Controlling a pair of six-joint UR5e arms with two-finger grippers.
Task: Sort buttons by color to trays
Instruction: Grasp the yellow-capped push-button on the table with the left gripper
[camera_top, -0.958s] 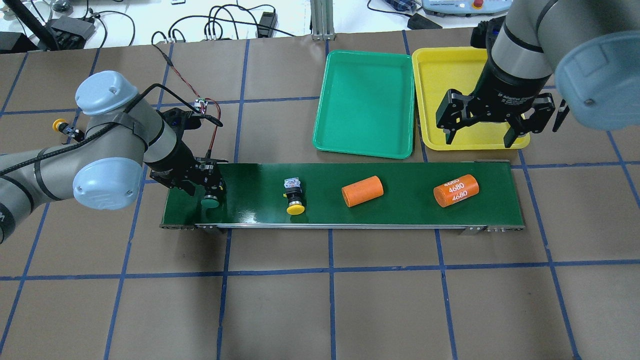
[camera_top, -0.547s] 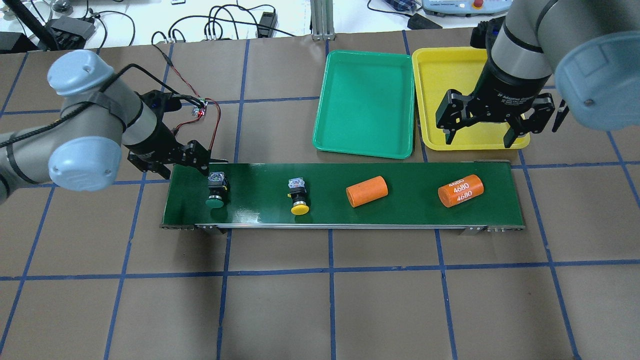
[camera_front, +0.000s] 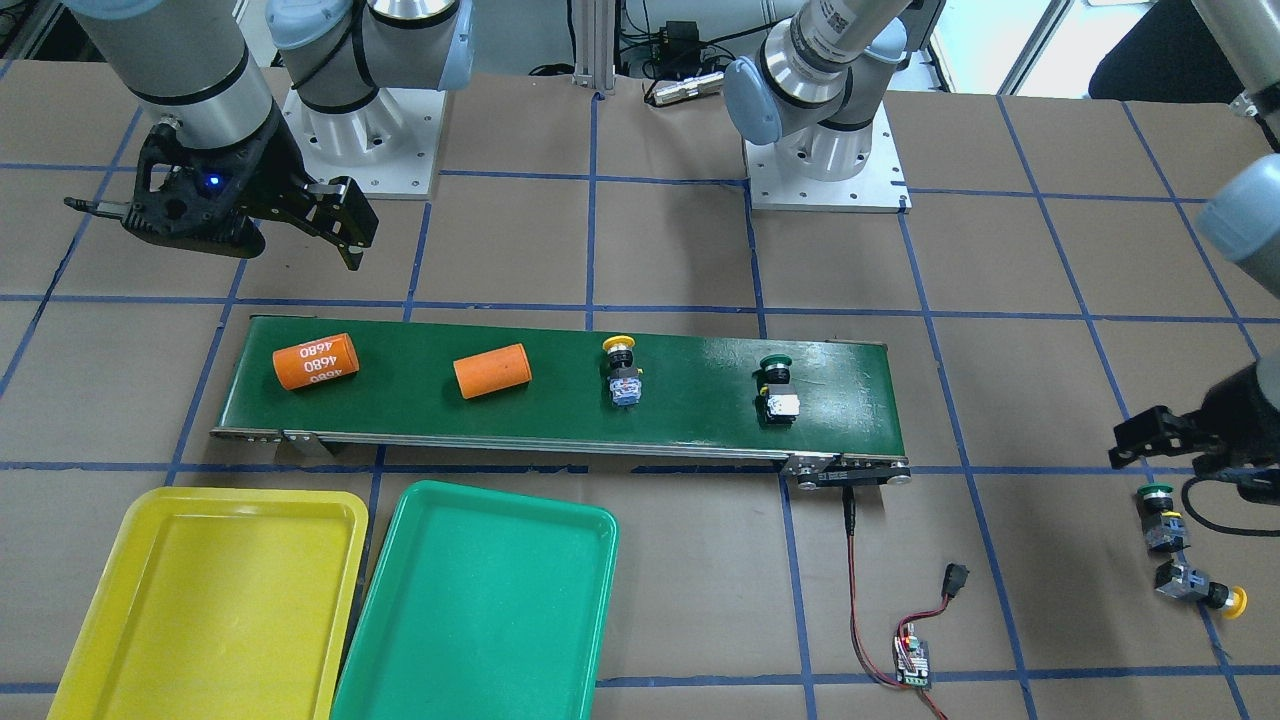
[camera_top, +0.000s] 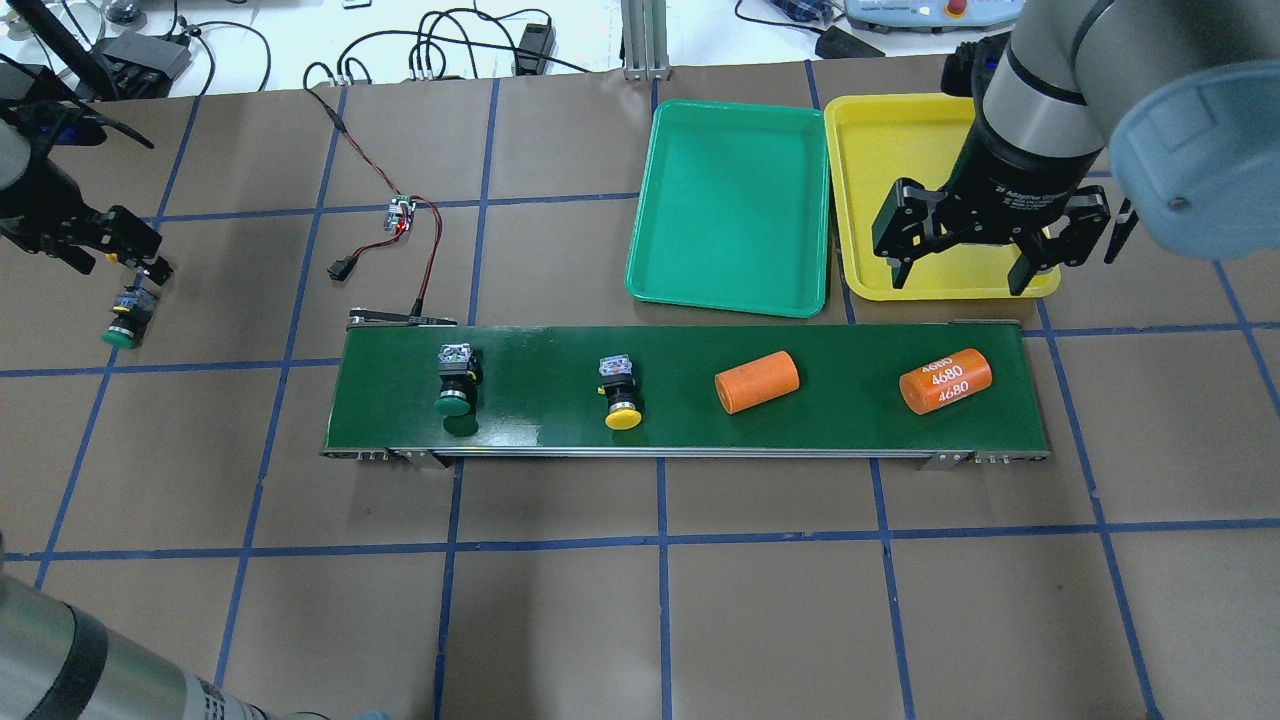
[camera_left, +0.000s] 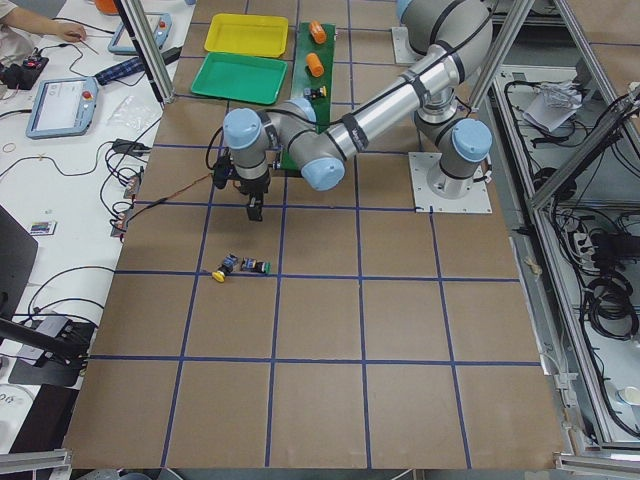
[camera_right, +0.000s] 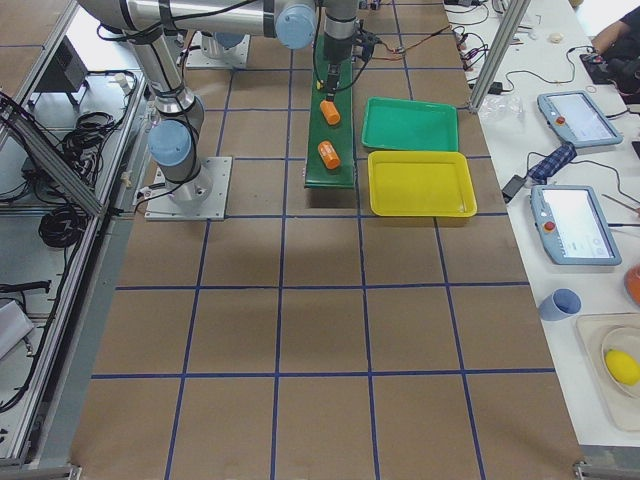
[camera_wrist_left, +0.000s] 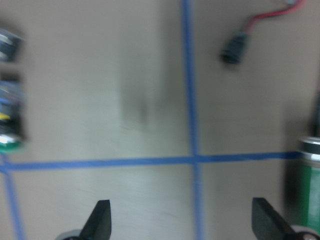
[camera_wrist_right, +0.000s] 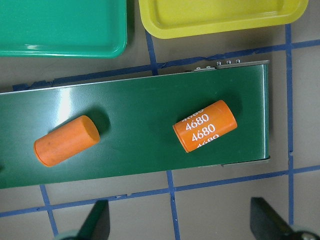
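Observation:
Two buttons ride on the dark green belt: a green-capped one (camera_top: 455, 385) near its left end and a yellow-capped one (camera_top: 620, 398) further right. Two more lie on the table beyond the belt's left end, a green one (camera_front: 1160, 508) and a yellow one (camera_front: 1200, 590). My left gripper (camera_top: 115, 262) is moving towards this pair, open and empty, its fingertips (camera_wrist_left: 100, 220) wide apart in the blurred wrist view. My right gripper (camera_top: 958, 278) hangs open and empty over the right part of the belt. Beside the yellow tray is the green tray (camera_top: 735, 290). Both trays hold nothing.
Two orange cylinders lie on the belt (camera_top: 840, 420): a plain one (camera_top: 757, 381) and one marked 4680 (camera_top: 945, 380) near the right end, below my right gripper. A small circuit board (camera_top: 400, 215) with red wires lies behind the belt's left end.
My left gripper let go of the green button on the belt and swung left to the table's far left. Everything on the belt has drifted right. The right arm has not moved.

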